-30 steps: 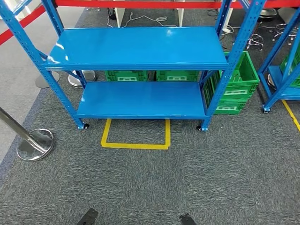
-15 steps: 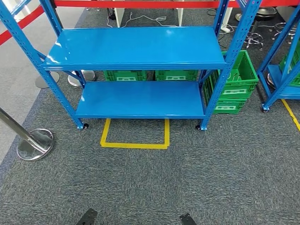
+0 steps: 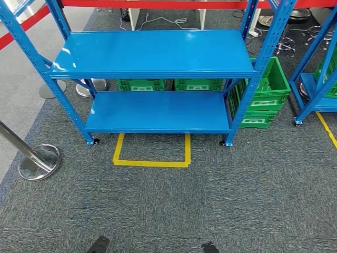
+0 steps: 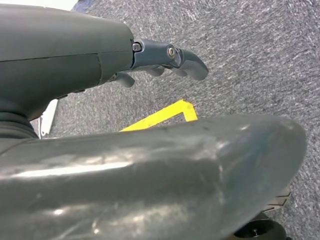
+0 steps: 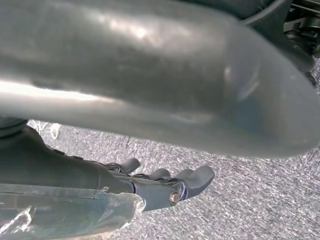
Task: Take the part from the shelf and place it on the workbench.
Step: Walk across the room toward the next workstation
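Note:
A blue metal shelf rack stands ahead of me on grey carpet. Its upper board (image 3: 155,51) and lower board (image 3: 159,110) both lie bare. My left hand (image 4: 68,60) hangs over the carpet with its dark fingers (image 4: 181,57) stretched out, apart from the thick thumb, holding nothing. My right hand (image 5: 56,172) hangs the same way, its fingers (image 5: 188,182) extended and nothing between them and the thumb.
A yellow tape rectangle (image 3: 152,153) marks the floor in front of the rack. Green crates sit behind it (image 3: 141,84) and at its right end (image 3: 266,95). A chrome stanchion base (image 3: 39,161) stands left, a red belt (image 3: 159,4) runs behind, and a second blue rack (image 3: 318,79) stands right.
The whole picture has shifted slightly, so the camera moved a little. Nothing in the scene itself has changed.

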